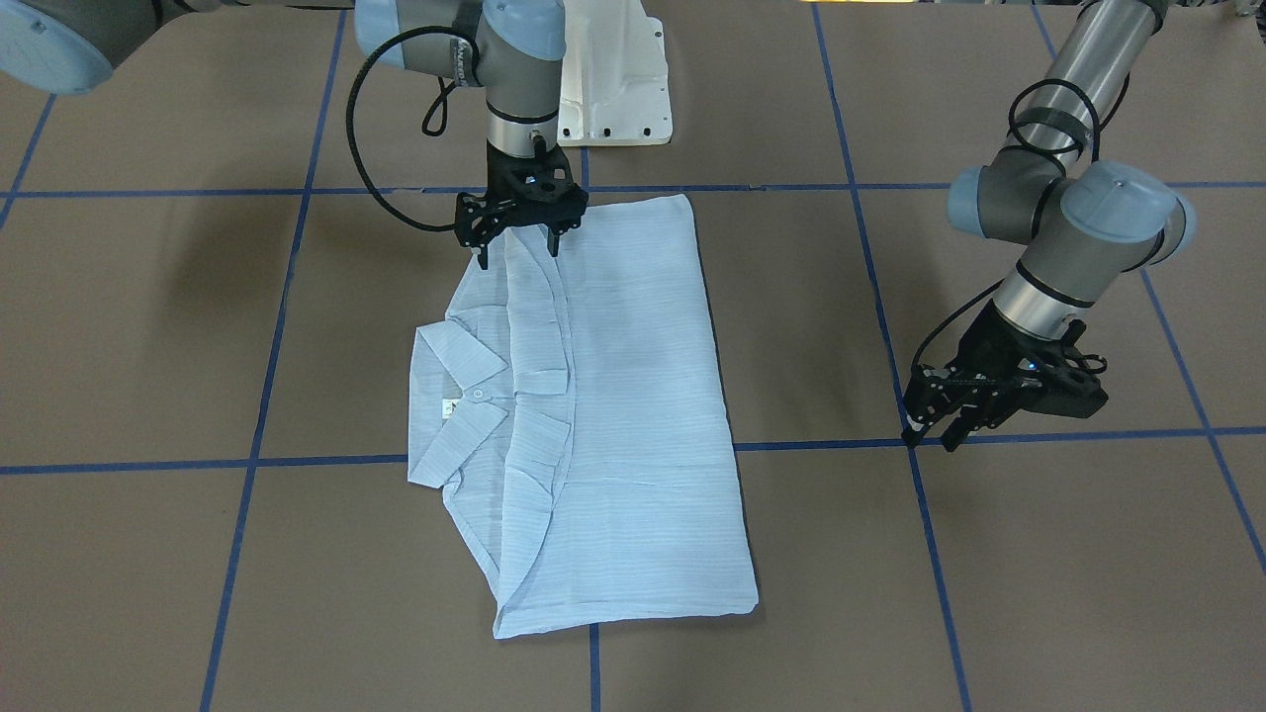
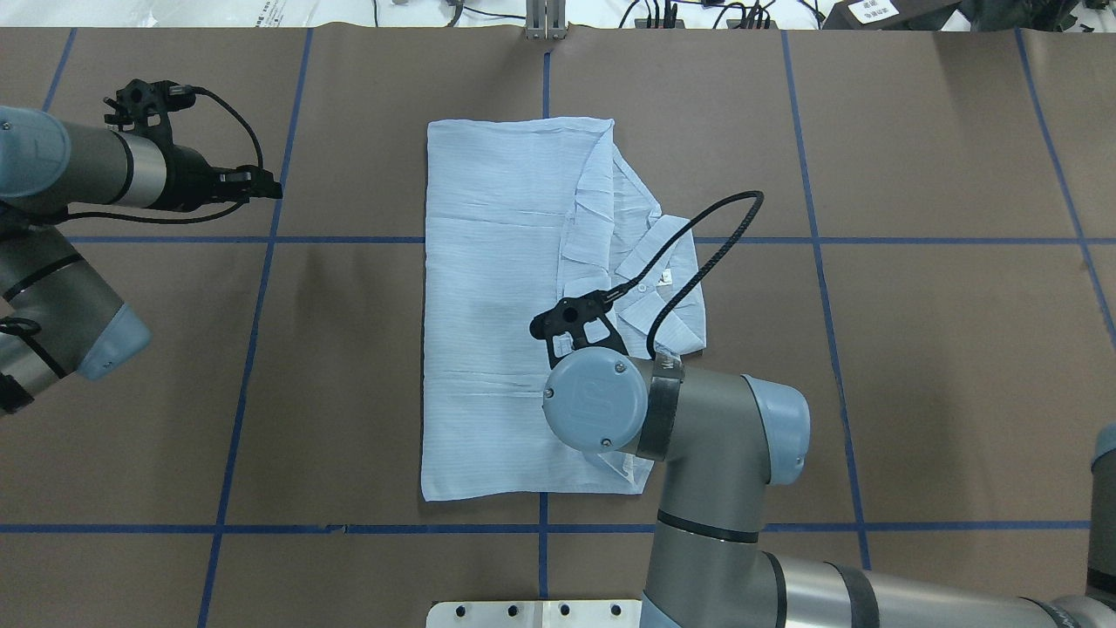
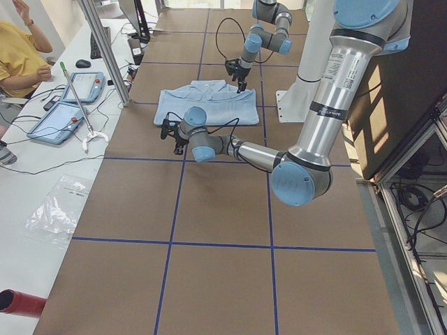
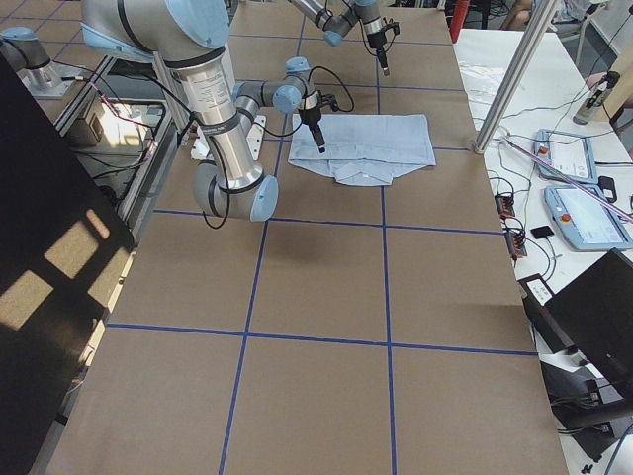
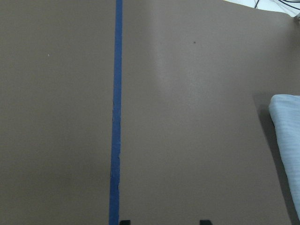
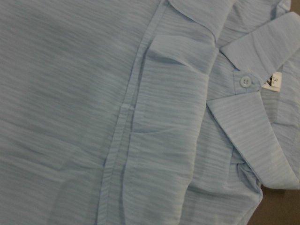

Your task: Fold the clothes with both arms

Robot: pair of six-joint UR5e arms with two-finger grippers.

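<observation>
The clothes are one light blue striped shirt (image 1: pixel 613 396), folded into a flat rectangle mid-table, also seen from above (image 2: pixel 497 305). Its collar (image 1: pixel 460 371) and a white button (image 6: pixel 244 81) face the robot's right side. My right gripper (image 1: pixel 517 252) hangs open just above the shirt's corner nearest the robot base, with nothing between its fingers. In the overhead view its wrist (image 2: pixel 593 397) hides the fingers. My left gripper (image 1: pixel 930 435) is open and empty, low over bare table well clear of the shirt. Its fingertips (image 5: pixel 124 221) show apart, and the shirt's edge (image 5: pixel 288 140) lies at that view's right.
Blue tape lines (image 1: pixel 593 445) divide the brown table into squares. The white pedestal base (image 1: pixel 613 89) stands behind the shirt. A side bench with tablets (image 3: pixel 66 115), cables and a metal pole (image 3: pixel 105 52) runs along the far edge, where a person in yellow (image 3: pixel 17 56) sits.
</observation>
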